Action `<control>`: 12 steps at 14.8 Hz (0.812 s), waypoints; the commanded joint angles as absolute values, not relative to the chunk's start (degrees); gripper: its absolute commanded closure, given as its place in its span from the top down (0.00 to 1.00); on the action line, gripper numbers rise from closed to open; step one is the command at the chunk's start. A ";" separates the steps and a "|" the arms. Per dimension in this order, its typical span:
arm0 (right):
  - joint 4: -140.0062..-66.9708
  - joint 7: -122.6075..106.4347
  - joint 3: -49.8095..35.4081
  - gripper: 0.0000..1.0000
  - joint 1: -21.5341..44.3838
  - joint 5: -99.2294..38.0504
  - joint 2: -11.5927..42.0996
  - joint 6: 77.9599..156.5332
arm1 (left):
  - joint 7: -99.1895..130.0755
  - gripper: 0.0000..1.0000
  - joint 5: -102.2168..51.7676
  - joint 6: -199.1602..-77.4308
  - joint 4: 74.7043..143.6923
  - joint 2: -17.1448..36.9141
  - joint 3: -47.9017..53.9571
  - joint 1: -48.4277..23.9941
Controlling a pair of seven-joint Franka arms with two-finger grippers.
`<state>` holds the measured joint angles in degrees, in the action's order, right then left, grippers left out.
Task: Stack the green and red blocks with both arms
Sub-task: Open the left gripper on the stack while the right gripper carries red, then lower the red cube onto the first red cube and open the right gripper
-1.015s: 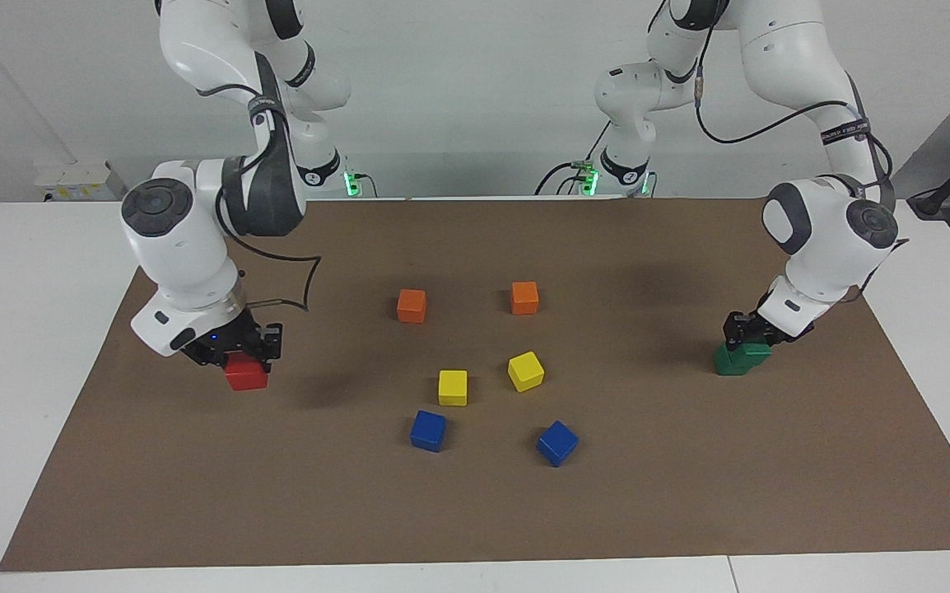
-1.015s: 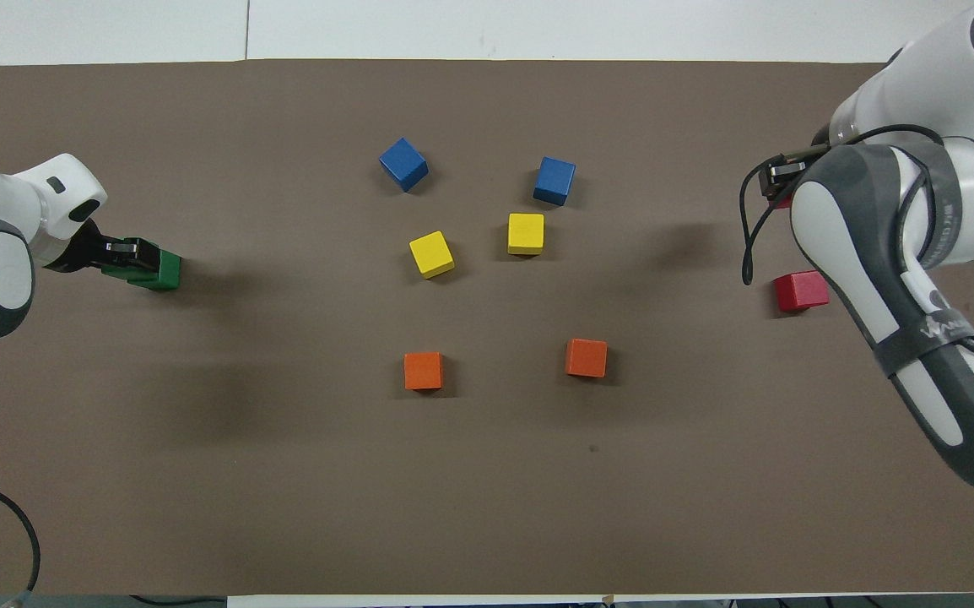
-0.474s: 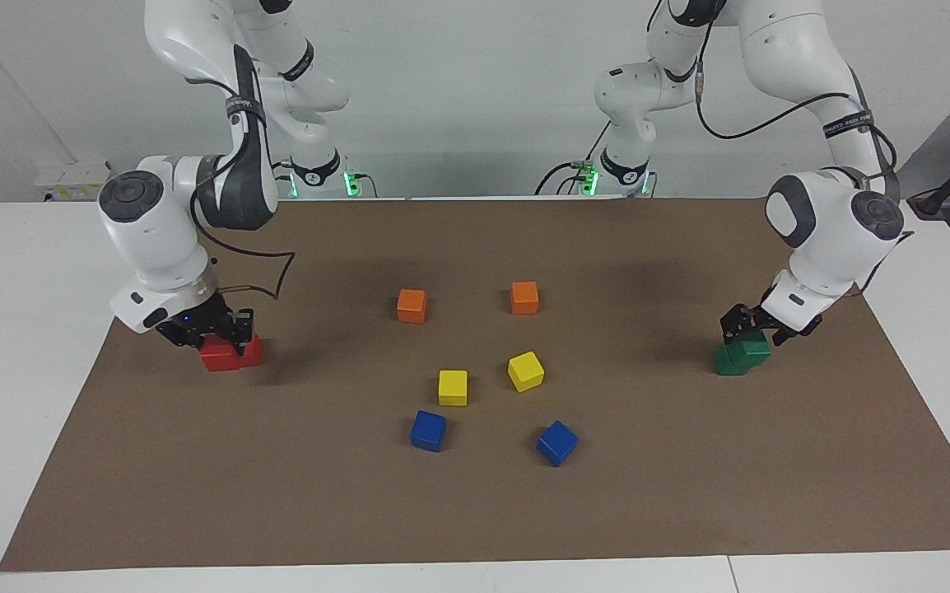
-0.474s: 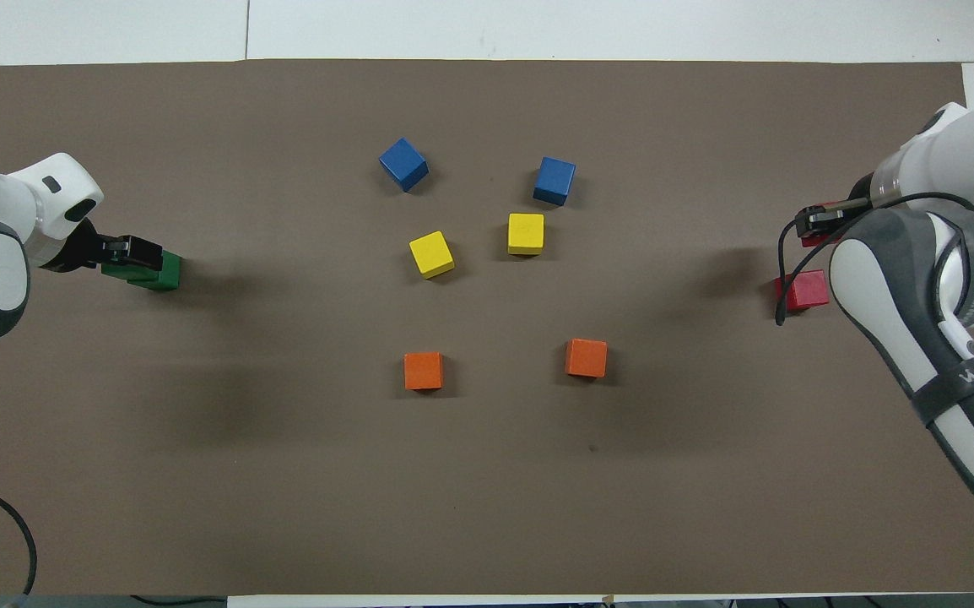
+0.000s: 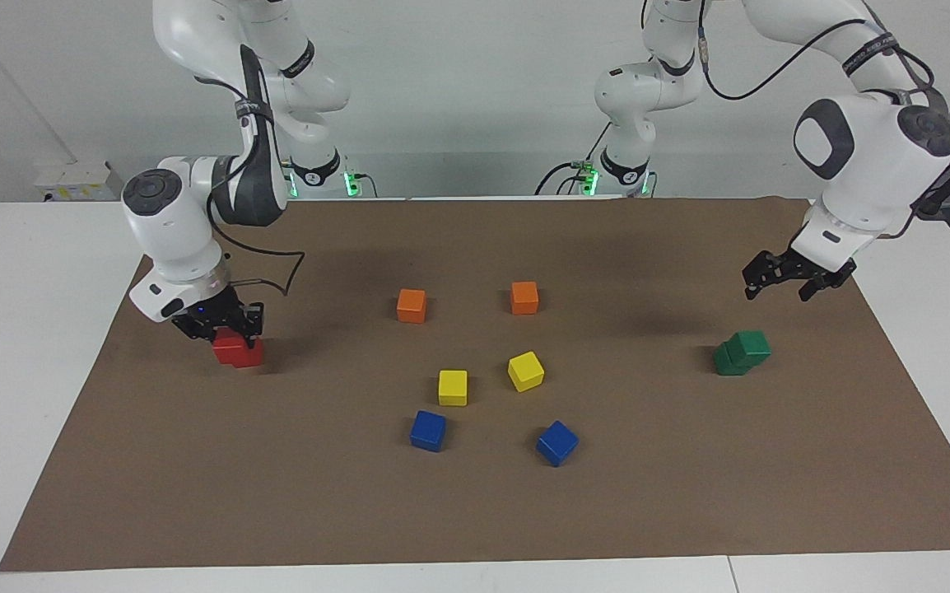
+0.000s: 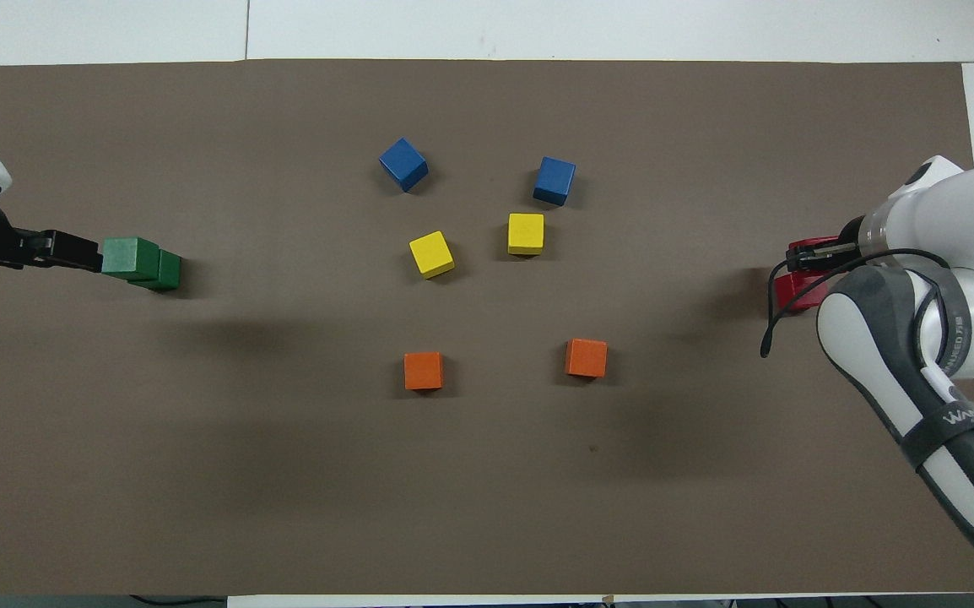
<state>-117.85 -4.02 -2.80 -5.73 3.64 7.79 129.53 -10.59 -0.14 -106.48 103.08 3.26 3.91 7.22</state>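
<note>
Two dark green blocks are stacked at the left arm's end of the mat. The upper one (image 5: 749,345) (image 6: 129,257) sits askew on the lower one (image 5: 725,361) (image 6: 169,272). My left gripper (image 5: 781,282) (image 6: 73,252) is open and empty, raised above the stack and clear of it. My right gripper (image 5: 218,325) (image 6: 816,253) is shut on a red block (image 5: 226,340) (image 6: 809,246). It holds this block just above the second red block (image 5: 248,357) (image 6: 795,294), offset from it.
Two orange cubes (image 5: 412,305) (image 5: 524,297), two yellow cubes (image 5: 453,387) (image 5: 525,371) and two blue cubes (image 5: 428,430) (image 5: 557,442) lie in the middle of the brown mat (image 5: 475,511). Two smaller white arms with green lights stand at the robots' end.
My left gripper let go of the upper green block and rose away from the stack. My right gripper carried its red block sideways and down towards the other red block.
</note>
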 commanded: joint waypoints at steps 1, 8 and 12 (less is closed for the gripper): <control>-120.93 -5.71 -3.60 0.00 -7.38 1.93 5.36 130.96 | -10.90 1.00 -0.88 -101.18 103.18 -1.74 3.96 7.73; -123.92 -8.09 -3.60 0.00 -9.66 0.53 3.78 131.04 | -11.42 1.00 -0.53 -99.30 104.94 -4.57 3.78 7.04; -124.36 -8.09 -3.60 0.00 -10.11 0.53 3.78 130.96 | -8.46 1.00 0.18 -90.99 93.29 -0.10 3.60 3.61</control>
<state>-122.04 -6.10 -2.79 -8.80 1.83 5.57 129.54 -10.35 -0.14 -96.40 100.81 -3.25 4.08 5.60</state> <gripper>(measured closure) 0.449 0.000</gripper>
